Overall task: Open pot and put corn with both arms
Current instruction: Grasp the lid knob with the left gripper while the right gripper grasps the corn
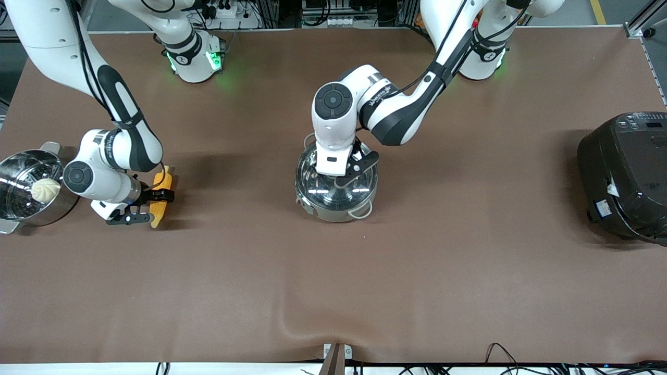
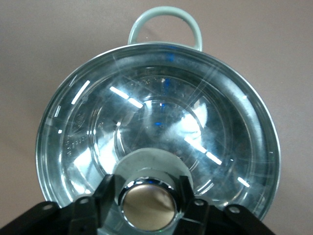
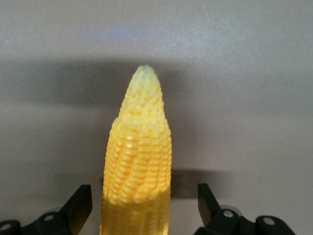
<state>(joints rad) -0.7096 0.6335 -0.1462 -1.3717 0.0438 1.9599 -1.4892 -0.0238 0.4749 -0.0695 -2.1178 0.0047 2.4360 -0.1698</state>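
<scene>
The steel pot point(image 1: 337, 211) stands mid-table with its glass lid point(image 1: 319, 183) on it. My left gripper point(image 1: 350, 174) is down on the lid. In the left wrist view its fingers point(image 2: 108, 193) press both sides of the copper-coloured knob point(image 2: 146, 208), and the lid point(image 2: 161, 117) sits flat on the rim. The corn point(image 1: 162, 183) lies on the table toward the right arm's end. My right gripper point(image 1: 151, 207) is open and straddles it. In the right wrist view the corn point(image 3: 139, 161) lies between the spread fingers point(image 3: 80, 208) with gaps on both sides.
A steel steamer pot point(image 1: 15, 172) with a white bun point(image 1: 46, 190) stands beside the right gripper at the table's edge. A large black cooker point(image 1: 625, 174) stands at the left arm's end. The brown cloth has a fold point(image 1: 292, 325) near the front edge.
</scene>
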